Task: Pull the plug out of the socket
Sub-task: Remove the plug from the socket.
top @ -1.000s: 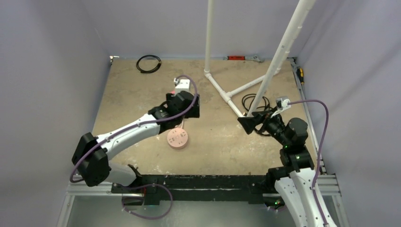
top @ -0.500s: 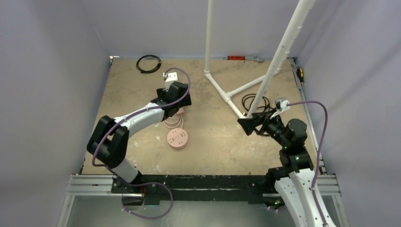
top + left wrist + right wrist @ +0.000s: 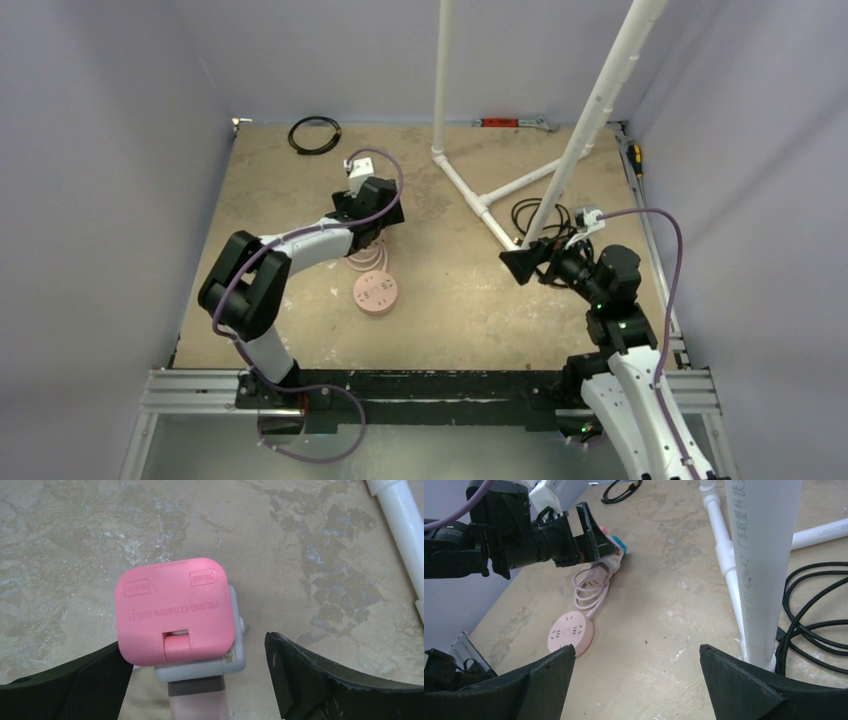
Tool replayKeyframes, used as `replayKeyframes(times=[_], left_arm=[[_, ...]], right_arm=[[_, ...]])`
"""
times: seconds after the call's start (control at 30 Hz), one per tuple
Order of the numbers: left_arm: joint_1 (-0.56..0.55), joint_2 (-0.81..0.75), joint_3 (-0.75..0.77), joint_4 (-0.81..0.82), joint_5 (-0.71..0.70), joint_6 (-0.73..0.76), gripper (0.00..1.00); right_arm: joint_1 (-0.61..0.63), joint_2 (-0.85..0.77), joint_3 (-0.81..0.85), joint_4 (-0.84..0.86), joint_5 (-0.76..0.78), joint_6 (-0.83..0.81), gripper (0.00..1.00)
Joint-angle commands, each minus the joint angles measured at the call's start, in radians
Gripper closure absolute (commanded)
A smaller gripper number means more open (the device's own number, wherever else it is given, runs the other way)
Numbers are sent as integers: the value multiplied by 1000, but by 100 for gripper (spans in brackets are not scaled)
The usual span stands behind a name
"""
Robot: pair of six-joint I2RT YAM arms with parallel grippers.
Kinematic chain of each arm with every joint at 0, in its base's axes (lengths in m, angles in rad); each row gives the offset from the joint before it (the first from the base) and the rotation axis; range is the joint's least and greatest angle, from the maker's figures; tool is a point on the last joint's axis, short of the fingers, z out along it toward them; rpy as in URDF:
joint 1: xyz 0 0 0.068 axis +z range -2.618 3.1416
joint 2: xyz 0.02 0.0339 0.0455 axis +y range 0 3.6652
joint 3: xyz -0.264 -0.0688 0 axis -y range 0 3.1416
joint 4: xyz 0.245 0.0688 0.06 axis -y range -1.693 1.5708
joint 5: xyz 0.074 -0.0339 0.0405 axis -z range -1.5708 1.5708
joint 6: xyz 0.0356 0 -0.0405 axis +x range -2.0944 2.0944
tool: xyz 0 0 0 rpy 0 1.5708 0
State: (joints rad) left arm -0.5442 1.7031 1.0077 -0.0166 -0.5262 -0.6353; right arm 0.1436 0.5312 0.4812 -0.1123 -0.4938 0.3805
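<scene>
Left gripper (image 3: 194, 642) shifted, spread astride plug (image 3: 175, 610)

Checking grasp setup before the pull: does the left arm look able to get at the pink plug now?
Probably yes. The left gripper is open with its fingers either side of the plug, which sits on the socket; nothing else lies between them.
</scene>
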Motion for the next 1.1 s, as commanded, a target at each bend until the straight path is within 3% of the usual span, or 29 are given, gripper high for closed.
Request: replayKeyframes(times=[0.0, 0.37, 0.57, 0.77, 0.87, 1.07], left_arm=[[12, 37, 19, 67, 18, -8, 2], [12, 41, 5, 115, -20, 11, 33], [13, -26, -55, 193, 17, 90, 66], [12, -174, -114, 214, 217, 189, 94], [10, -260, -117, 138, 347, 186, 99], [12, -430, -72, -59, 594, 171, 100]], right_arm=[[-1, 9, -9, 54, -22, -17, 1], [-1, 52, -15, 82, -35, -20, 1], [0, 58, -9, 79, -45, -22, 1], [1, 49, -8, 76, -59, -22, 1], [1, 50, 2, 68, -91, -15, 1], [12, 21, 26, 63, -160, 8, 1]])
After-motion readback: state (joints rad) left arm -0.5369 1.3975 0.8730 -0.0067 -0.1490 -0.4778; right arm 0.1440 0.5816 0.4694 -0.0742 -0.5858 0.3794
